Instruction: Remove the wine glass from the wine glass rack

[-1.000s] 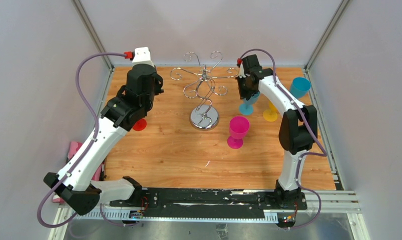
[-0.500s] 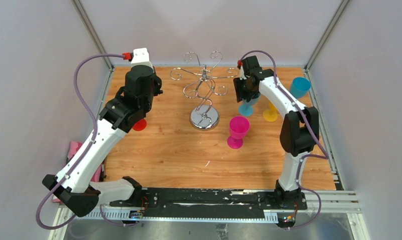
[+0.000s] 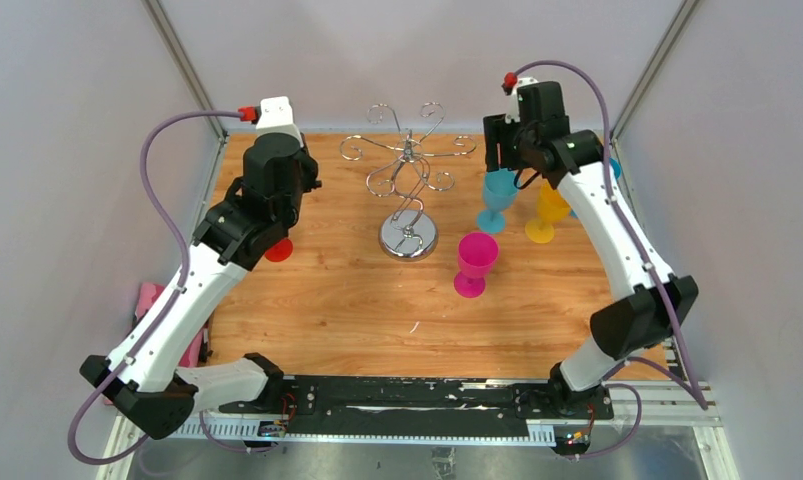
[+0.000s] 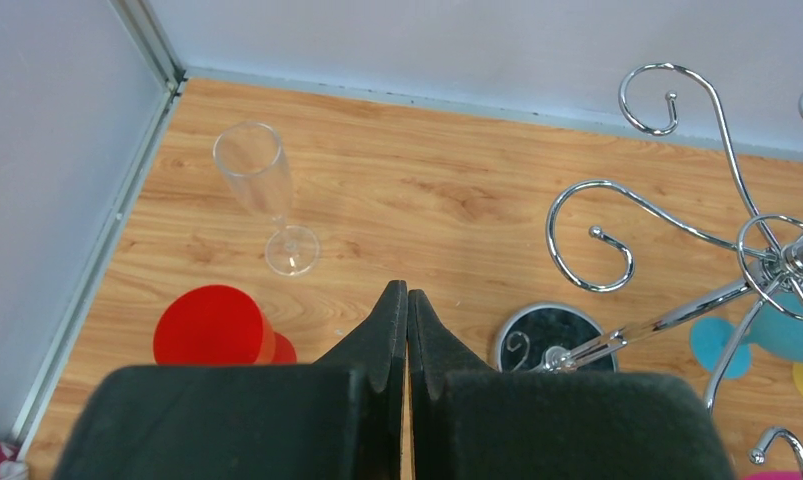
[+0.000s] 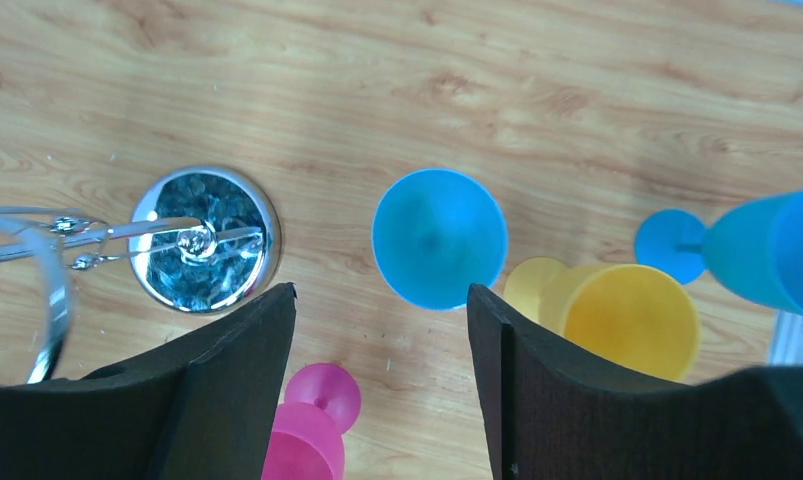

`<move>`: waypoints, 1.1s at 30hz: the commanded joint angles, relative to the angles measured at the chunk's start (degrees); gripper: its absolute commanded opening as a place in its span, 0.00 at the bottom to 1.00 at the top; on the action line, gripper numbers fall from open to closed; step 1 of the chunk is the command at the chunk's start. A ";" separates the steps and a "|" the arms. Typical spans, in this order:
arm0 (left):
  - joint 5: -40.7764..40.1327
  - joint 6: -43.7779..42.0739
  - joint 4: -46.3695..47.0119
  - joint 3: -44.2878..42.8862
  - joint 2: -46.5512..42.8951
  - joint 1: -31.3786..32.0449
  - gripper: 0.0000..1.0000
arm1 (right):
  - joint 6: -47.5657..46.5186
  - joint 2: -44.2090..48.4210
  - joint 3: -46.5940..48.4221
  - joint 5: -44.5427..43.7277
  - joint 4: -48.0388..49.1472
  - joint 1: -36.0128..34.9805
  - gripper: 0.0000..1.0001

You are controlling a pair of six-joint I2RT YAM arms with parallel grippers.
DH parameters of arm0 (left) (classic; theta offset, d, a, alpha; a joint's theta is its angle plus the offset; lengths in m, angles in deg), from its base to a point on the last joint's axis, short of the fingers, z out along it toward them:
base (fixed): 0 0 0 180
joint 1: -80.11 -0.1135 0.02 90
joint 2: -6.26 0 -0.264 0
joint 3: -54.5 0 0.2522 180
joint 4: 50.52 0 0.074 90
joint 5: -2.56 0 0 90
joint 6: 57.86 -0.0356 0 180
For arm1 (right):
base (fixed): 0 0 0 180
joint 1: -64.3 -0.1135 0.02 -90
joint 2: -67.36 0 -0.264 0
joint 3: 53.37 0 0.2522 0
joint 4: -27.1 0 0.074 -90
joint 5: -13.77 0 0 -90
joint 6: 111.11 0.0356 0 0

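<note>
shiny chrome wire wine glass rack point(image 3: 409, 236), left of the right gripper point(image 5: 380, 300), no glass seen on its scrolls. right gripper spread wide, directly above the upright turquoise plastic wine glass point(image 5: 438, 238). left gripper point(image 4: 407, 300) pressed together. risk: on descent, this glass or the yellow plastic goblet point(image 5: 632, 320) just right of it could be clipped and toppled.

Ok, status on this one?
Left gripper jaws shut, empty. Right gripper jaws open above blue goblet. Wine glass rack bare, nothing in the way.
</note>
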 commanded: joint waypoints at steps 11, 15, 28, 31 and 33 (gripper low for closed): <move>-0.60 -0.26 4.87 5.11 -7.41 0.40 0.00 | 1.88 27.18 -12.74 -4.94 7.85 -2.65 0.83; -0.77 0.51 4.51 5.86 -8.25 0.36 0.00 | 2.75 31.85 -15.82 -5.79 9.15 -2.66 0.84; -0.02 1.38 3.95 5.80 -8.51 0.39 0.00 | 2.00 35.65 -18.33 -7.28 9.92 -2.66 0.84; -0.29 1.30 3.92 5.77 -8.56 0.41 0.00 | 1.27 35.34 -18.29 -7.72 9.37 -2.69 0.84; -0.39 1.29 3.87 5.79 -8.47 0.36 0.00 | 1.48 35.51 -18.31 -8.03 9.36 -2.64 0.85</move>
